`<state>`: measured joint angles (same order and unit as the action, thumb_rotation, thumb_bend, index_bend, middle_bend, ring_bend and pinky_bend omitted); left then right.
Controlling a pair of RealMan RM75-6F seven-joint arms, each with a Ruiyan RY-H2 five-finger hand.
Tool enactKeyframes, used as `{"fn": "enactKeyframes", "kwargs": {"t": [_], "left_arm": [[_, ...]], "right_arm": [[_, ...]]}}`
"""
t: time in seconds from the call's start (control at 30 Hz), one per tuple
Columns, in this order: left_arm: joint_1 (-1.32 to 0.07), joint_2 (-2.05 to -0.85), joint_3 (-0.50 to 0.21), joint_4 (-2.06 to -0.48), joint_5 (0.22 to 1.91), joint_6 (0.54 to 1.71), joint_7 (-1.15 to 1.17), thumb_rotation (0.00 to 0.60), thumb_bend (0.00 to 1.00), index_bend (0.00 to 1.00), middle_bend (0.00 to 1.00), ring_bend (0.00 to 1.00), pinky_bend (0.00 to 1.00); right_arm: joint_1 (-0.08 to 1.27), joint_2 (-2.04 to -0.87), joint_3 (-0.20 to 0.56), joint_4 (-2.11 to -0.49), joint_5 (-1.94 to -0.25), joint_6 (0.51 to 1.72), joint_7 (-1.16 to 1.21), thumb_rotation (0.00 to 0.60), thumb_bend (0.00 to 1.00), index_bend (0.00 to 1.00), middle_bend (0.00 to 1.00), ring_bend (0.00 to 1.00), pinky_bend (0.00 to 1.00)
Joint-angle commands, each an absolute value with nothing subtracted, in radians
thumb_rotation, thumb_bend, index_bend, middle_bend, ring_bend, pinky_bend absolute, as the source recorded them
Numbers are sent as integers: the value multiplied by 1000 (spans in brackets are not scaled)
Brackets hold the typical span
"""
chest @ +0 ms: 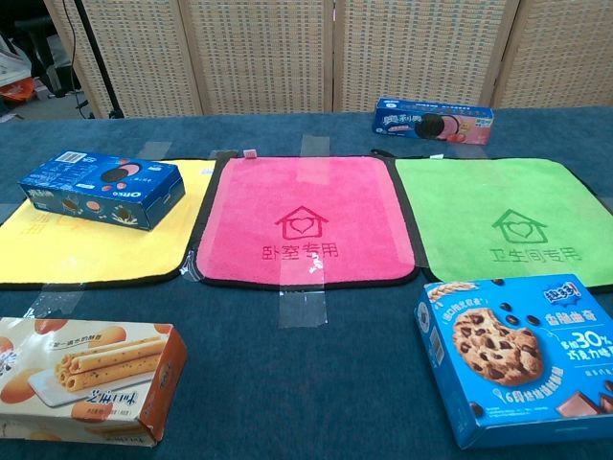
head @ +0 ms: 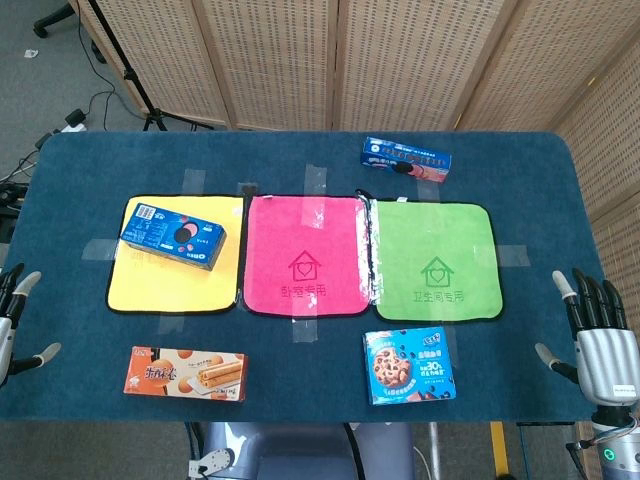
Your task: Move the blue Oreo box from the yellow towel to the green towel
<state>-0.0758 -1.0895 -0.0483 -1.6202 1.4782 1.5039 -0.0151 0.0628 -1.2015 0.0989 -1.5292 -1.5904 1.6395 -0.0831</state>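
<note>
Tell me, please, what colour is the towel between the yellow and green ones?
Pink, with a red house print; clearest in the chest view.

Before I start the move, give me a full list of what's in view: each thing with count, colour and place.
Oreo box: 1, blue, on the yellow towel
yellow towel: 1, left of the row
pink towel: 1, middle
green towel: 1, right, nothing on it
long cookie box: 1, blue, behind the green towel
chocolate-chip cookie box: 1, blue, in front of the green towel
wafer roll box: 1, orange, in front of the yellow towel
table: 1, dark blue cover
left hand: open, left table edge
right hand: open, right table edge
</note>
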Motion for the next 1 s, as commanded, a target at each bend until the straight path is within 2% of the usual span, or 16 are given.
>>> {"fn": "enactKeyframes", "kwargs": {"t": [0.03, 0.17, 0.27, 0.3, 0.37, 0.4, 0.43, 0.5, 0.67, 1.0], "left_arm": [[-76, -1089, -48, -1621, 1476, 1502, -14, 600, 0, 0, 0, 0, 0], [-90, -1079, -54, -1622, 1463, 1470, -38, 600, 0, 0, 0, 0, 0], [-133, -1060, -69, -1619, 1446, 1386, -158, 600, 25, 0, 0, 0, 0], [-170, -1048, -94, -1616, 1407, 1307, -297, 600, 110, 0, 0, 0, 0], [-212, -1035, -123, -1579, 1375, 1228, -428, 600, 416, 0, 0, 0, 0], [-227, -1032, -132, -1561, 1367, 1197, -479, 600, 658, 0, 0, 0, 0], [-243, -1030, -144, -1544, 1351, 1165, -532, 600, 850, 0, 0, 0, 0], [-270, -1025, -161, -1522, 1329, 1103, -622, 600, 997, 0, 0, 0, 0], [-340, -1037, -196, -1440, 1280, 957, -788, 600, 1000, 0, 0, 0, 0], [-480, -1107, -222, -1308, 1171, 668, -841, 600, 1000, 0, 0, 0, 0]], "right_arm": [[63, -1201, 99, -1528, -1590, 1639, -82, 600, 0, 0, 0, 0, 0], [65, -1201, 98, -1529, -1590, 1633, -78, 600, 0, 0, 0, 0, 0], [67, -1202, 100, -1531, -1587, 1628, -77, 600, 0, 0, 0, 0, 0], [70, -1203, 101, -1531, -1584, 1623, -77, 600, 0, 0, 0, 0, 0], [73, -1203, 102, -1529, -1579, 1616, -77, 600, 0, 0, 0, 0, 0], [74, -1204, 104, -1528, -1576, 1613, -77, 600, 0, 0, 0, 0, 0], [75, -1204, 106, -1527, -1572, 1610, -75, 600, 0, 0, 0, 0, 0], [78, -1205, 109, -1526, -1562, 1602, -72, 600, 0, 0, 0, 0, 0], [85, -1206, 116, -1520, -1540, 1580, -65, 600, 0, 0, 0, 0, 0], [98, -1218, 117, -1502, -1518, 1547, -70, 600, 0, 0, 0, 0, 0]]}}
